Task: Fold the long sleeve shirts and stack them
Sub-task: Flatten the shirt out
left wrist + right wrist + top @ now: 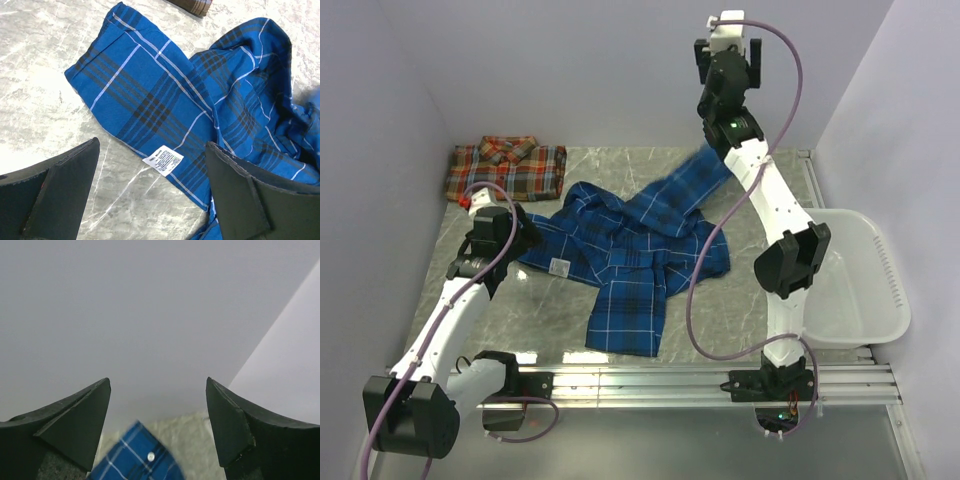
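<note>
I am holding my left pincer (152, 146) wide and empty just above the blue shirt (150, 95) at its left edge, its white label (163, 160) lying between my fingers. The shirt is sprawling crumpled mid-table, stretching away toward the far right, where my right pincer (157, 384) is hanging high, spread, gripping nothing. The folded red shirt (507, 168) is sitting far left; the basket (903, 300) is standing aside, right.

Top external: high at the near side, facing down and forward, far enough to take in the whole surface (550, 325). Left wrist: close above the surface, looking down past the left hand (151, 147) onto the blue plaid shirt (150, 95). Right wrist: held high, facing the back wall (150, 315) past the right hand (158, 385); the shirt shows in all three views.
</note>
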### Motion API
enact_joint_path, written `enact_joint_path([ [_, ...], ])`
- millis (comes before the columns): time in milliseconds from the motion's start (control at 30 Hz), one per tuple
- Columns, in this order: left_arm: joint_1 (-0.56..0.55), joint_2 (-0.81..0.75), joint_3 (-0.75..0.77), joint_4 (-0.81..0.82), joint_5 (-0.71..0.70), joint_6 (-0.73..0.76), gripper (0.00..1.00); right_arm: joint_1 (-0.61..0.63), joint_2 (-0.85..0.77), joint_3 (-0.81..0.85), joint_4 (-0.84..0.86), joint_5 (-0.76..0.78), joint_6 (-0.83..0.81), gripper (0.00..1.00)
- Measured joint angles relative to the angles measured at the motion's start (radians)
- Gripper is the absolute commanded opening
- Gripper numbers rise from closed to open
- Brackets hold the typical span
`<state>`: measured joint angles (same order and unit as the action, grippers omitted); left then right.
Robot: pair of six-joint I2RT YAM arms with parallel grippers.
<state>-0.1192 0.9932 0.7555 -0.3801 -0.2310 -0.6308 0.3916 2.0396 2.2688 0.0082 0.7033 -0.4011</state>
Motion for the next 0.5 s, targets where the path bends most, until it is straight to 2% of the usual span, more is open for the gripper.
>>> enact_joint_path([
  [133, 0.000, 0.008, 0.000, 0.000, 0.007, 0.000, 0.93, 0.034, -0.082, -0.165, -0.161, -0.060, 0.133, 0.81],
  [300, 0.000, 0.022, 0.000, 0.000, 0.015, -0.001, 0.93, 0.130, -0.218, -0.425, -0.357, -0.260, 0.348, 0.74],
  [500, 0.000, 0.045, 0.000, 0.000, 0.025, -0.002, 0.93, 0.219, -0.343, -0.742, -0.418, -0.545, 0.605, 0.64],
])
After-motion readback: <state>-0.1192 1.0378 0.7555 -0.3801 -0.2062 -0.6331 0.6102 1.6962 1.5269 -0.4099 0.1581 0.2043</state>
